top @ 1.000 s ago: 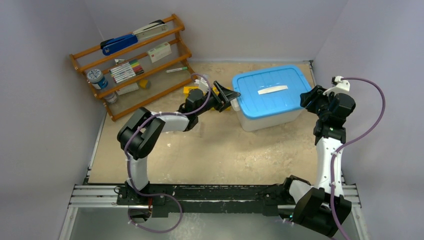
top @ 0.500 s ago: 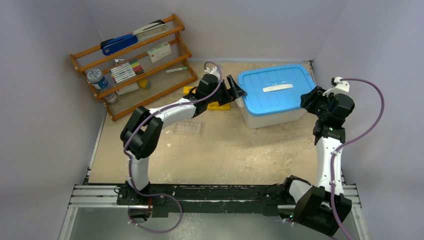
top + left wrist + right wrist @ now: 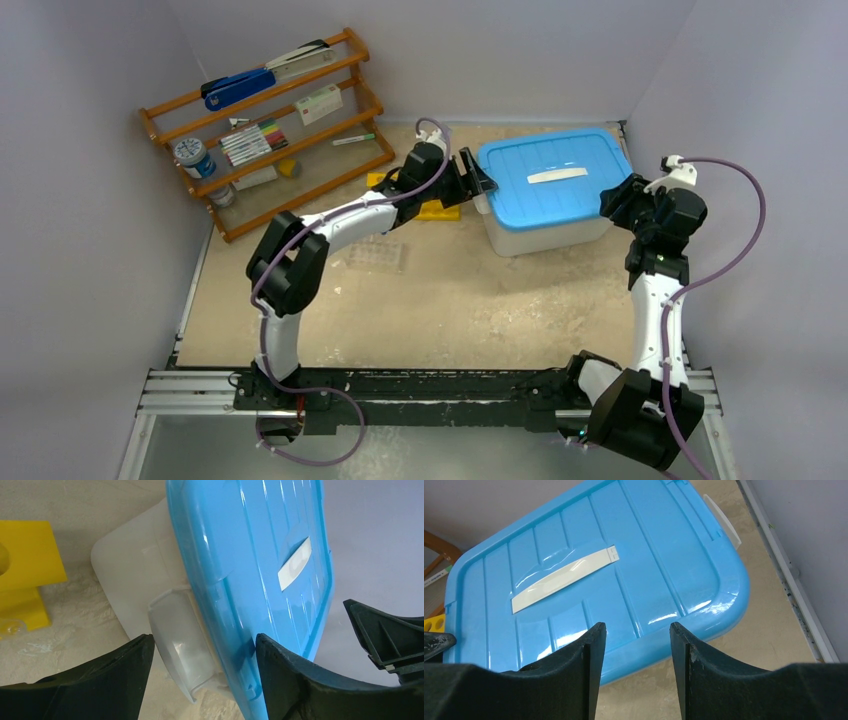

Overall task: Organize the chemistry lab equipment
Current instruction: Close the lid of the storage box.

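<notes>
Left gripper (image 3: pixel 201 641) open, jaws astride the translucent latch (image 3: pixel 177 640) at the left end of the bin (image 3: pixel 545 237), nothing clamped yet. Upper middle of the overhead view, just right of the yellow rack (image 3: pixel 438 212).

Step in hand, at a guess: pressing that latch, which stands open, shut onto the blue lid (image 3: pixel 590 165). Doing it well: get both the latch and the lid rim between the jaws. Lid rim also in the gap right now, beside the finger at lower right of the left wrist view. Stay on the rim, press on the latch's free lip, swing it up and inward rather than straight up. Risk otherwise: dragging or tipping the whole bin.

Right gripper (image 3: pixel 635 630) likewise parted and empty, hovering over the lid's near right corner, right of centre in the overhead view. Not at the right-end latch (image 3: pixel 722 516), upper right of the right wrist view. Could press down on the lid as a brace during the push, or move over to that latch.

Lab gear in sight: clear tube tray (image 3: pixel 378 255) flat on the table (image 3: pixel 450 300), left of centre overhead, beside the left forearm, see-through, contents too faint to tell. Yellow rack bright and blocky, near the bin's left end, partly hidden by the left arm.
</notes>
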